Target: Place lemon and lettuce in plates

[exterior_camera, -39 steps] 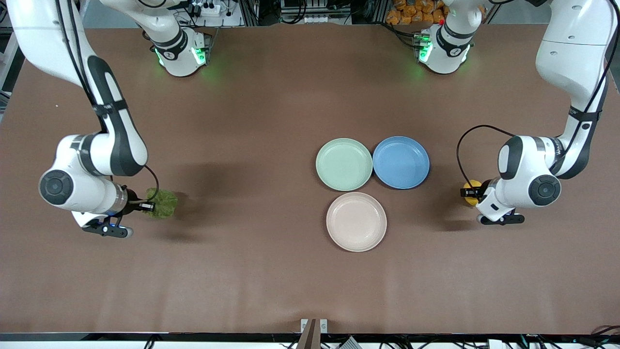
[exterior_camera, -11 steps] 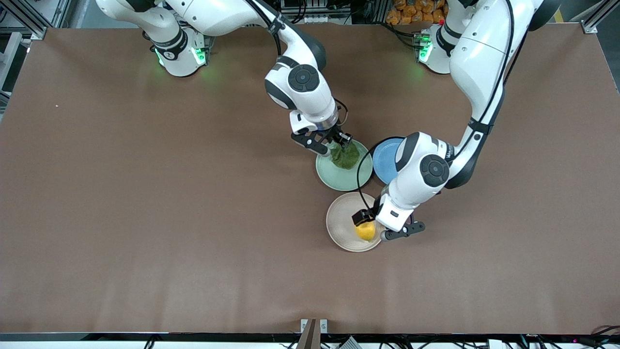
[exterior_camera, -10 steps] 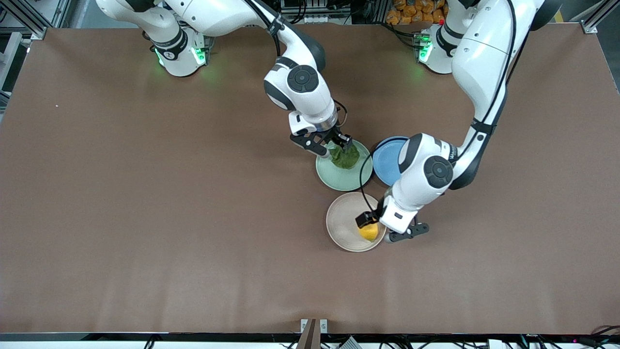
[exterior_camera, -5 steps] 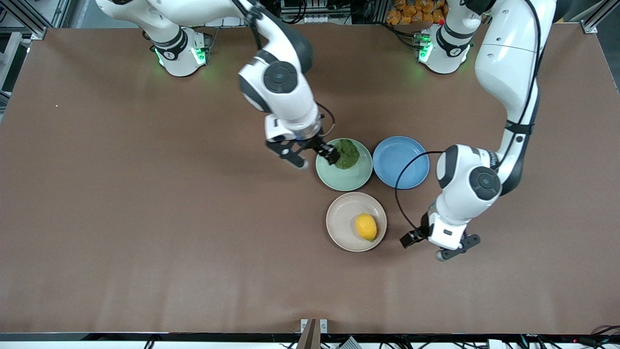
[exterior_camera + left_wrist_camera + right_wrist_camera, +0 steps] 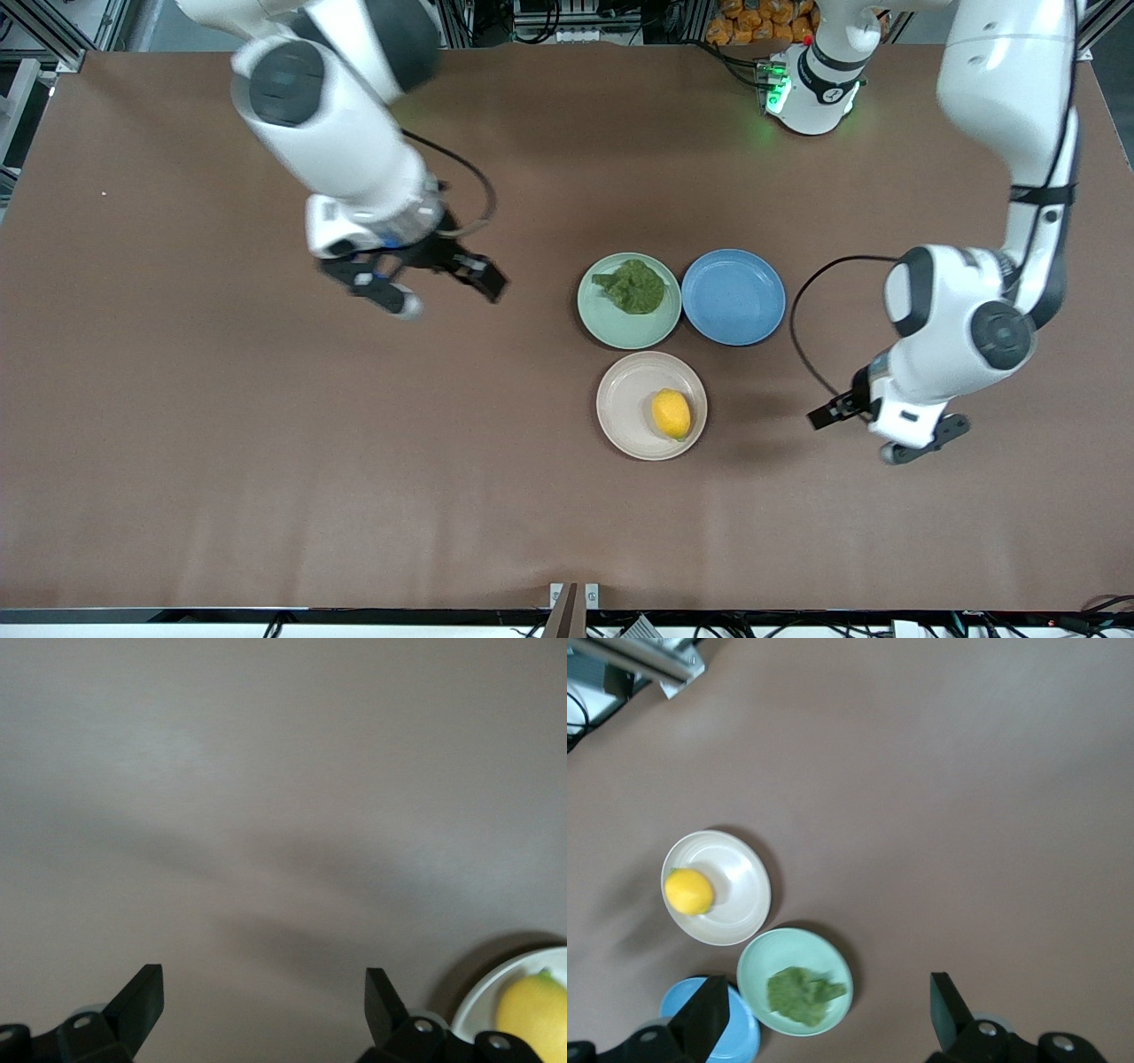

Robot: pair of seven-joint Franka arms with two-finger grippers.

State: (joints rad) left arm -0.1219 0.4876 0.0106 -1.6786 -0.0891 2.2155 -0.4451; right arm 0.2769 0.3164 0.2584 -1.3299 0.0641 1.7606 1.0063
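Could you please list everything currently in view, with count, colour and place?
lemon: one, yellow, on the beige plate.
lettuce leaf: one, dark green, on the mint green plate.
blue plate: one, holding nothing, beside the mint green plate toward the left arm's end.
beige plate: one, nearer to the front camera than the other two plates.
table: one, brown.
left claw: open, over bare table beside the beige plate.
right claw: open, over bare table toward the right arm's end.

A robotics lab — two bench-mounted arms, brown-covered table, aluminium framing and cables at its edge.
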